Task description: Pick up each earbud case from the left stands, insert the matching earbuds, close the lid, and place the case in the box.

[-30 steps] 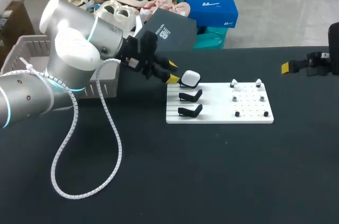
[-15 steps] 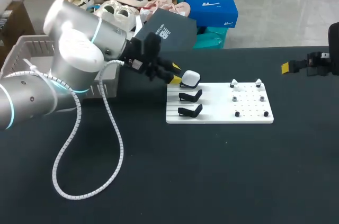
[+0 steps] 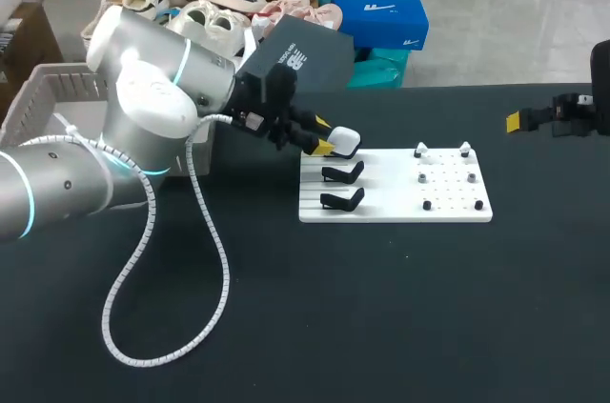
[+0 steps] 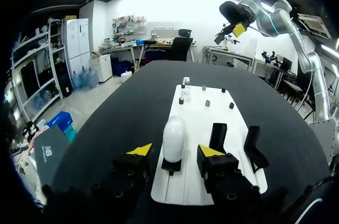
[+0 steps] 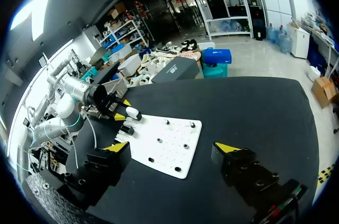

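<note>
Hovers with the left gripper [image 4: 176, 151] at the far row of the white board [image 3: 448, 203] on the dark worktop [image 3: 381, 308]. Stands part open there, one yellow fingertip to either side of the white earbud case [image 4: 174, 138] with a gap on each side, so grips nothing. Rests, that case, upright on the farthest of three black stands [image 3: 343, 172] along the board's left part, the two nearer ones bare. Across the rest of the board, rows of small pegs [image 3: 446, 177], with two white earbuds [image 3: 420, 150] on the farthest pair. Over at the worktop's right edge, well apart from the board, the right gripper [image 5: 174, 147], spread open and holding nothing. Behind the left arm, a grey basket [image 3: 57, 89].
</note>
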Motion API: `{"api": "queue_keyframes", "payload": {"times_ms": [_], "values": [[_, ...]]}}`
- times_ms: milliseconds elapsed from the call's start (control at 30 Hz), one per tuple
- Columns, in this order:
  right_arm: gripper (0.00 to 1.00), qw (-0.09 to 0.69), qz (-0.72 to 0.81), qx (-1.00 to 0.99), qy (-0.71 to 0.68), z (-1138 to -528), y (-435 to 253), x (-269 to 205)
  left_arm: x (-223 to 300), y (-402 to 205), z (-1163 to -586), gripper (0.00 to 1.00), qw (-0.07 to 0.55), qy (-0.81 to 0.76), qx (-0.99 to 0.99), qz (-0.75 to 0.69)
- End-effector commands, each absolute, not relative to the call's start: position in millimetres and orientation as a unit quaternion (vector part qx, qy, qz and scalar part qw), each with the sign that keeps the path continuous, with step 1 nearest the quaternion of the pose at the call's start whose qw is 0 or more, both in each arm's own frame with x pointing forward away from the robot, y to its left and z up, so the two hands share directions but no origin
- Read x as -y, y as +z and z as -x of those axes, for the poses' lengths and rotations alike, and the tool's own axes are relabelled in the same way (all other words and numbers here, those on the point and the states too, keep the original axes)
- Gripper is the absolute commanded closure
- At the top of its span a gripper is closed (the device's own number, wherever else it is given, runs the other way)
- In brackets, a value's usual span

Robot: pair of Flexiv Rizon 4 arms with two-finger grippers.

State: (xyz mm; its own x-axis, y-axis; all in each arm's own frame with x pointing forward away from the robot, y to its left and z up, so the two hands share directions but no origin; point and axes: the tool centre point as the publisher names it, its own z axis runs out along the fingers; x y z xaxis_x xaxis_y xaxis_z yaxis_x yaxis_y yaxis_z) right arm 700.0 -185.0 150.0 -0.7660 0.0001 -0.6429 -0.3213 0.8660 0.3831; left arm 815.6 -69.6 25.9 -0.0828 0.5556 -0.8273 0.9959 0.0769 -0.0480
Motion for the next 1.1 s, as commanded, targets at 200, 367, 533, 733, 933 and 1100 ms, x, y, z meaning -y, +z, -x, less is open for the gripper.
{"api": "queue_keyframes", "payload": {"times_ms": [200,367,533,733,933,1100], "values": [[0.00,0.330,0.088,-0.908,0.243,-700.0,150.0,185.1,76.7,24.0,-815.5,0.51,0.334,-0.335,-0.655,-0.589],[0.00,0.330,0.088,-0.908,0.243,-700.0,150.0,185.1,79.8,23.7,-814.6,0.50,0.335,-0.336,-0.652,-0.591],[0.00,0.330,0.088,-0.908,0.243,-700.0,150.0,185.1,81.6,22.7,-814.2,0.51,0.336,-0.337,-0.652,-0.590],[0.00,0.330,0.088,-0.908,0.243,-700.0,150.0,185.1,82.5,21.3,-813.7,0.59,0.337,-0.337,-0.654,-0.588],[0.00,0.330,0.088,-0.908,0.243,-700.0,150.0,185.1,83.9,18.1,-812.5,0.63,0.337,-0.335,-0.656,-0.587],[0.00,0.330,0.088,-0.908,0.243,-700.0,150.0,185.1,85.3,18.0,-812.7,0.63,0.341,-0.334,-0.656,-0.585]]}}
